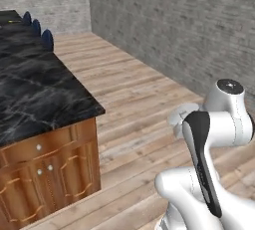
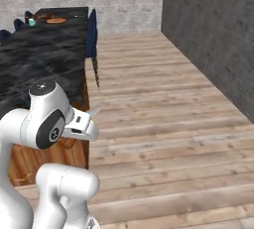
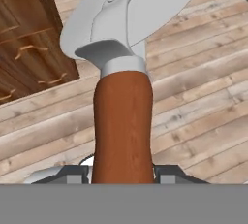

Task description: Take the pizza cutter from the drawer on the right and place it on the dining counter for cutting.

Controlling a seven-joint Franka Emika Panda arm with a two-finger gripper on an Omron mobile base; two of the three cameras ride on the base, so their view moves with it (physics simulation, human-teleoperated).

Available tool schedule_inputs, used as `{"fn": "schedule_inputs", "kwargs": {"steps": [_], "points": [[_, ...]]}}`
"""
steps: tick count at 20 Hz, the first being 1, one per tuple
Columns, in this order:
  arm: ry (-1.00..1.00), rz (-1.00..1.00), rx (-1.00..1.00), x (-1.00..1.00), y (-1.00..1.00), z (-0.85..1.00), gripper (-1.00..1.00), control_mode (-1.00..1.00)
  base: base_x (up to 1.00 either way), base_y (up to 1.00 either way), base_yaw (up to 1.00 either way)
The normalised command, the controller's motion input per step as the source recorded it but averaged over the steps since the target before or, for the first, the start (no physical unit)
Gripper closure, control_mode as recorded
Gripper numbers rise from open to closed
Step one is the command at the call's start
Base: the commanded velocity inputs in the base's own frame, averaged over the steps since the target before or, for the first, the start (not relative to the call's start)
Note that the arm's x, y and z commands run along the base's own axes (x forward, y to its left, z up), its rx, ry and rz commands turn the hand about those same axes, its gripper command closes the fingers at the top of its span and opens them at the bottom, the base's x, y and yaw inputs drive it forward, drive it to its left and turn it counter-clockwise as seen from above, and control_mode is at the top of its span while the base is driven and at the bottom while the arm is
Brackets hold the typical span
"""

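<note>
The pizza cutter (image 3: 123,121) stands close up in the hand view, its dark brown handle rising between my fingertips (image 3: 72,173) and its round silver-grey wheel (image 3: 145,5) at the top. My gripper (image 3: 122,169) is shut on the handle. In the right base view the gripper (image 2: 82,126) hangs over the wooden floor beside the counter's near end, with a grey sliver of the pizza cutter (image 2: 95,109) sticking up from it. The dining counter (image 1: 35,89) (image 2: 44,49) is a long black marble top to the left, with dark blue chairs (image 2: 92,32) along it. The drawer is out of view.
Orange-brown cabinet fronts (image 1: 50,169) with small knobs close the counter's near end. Plates and a cup (image 2: 47,20) sit at its far end. Bare plank floor (image 2: 163,104) stretches to the right up to a dark grey brick wall (image 2: 213,34).
</note>
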Motion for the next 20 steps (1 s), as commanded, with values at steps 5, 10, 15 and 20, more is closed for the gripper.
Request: {"fn": "schedule_inputs", "kwargs": {"steps": [5,10,15,20], "points": [[0.00,0.00,0.00,0.00,0.00,0.00,1.00,1.00,1.00,-1.00,0.26],[0.00,0.00,0.00,0.00,0.00,0.00,1.00,1.00,1.00,-1.00,0.28],[0.00,0.00,0.00,0.00,0.00,0.00,1.00,1.00,1.00,-1.00,0.28],[0.00,0.00,0.00,0.00,0.00,0.00,1.00,1.00,1.00,-1.00,0.29]]}}
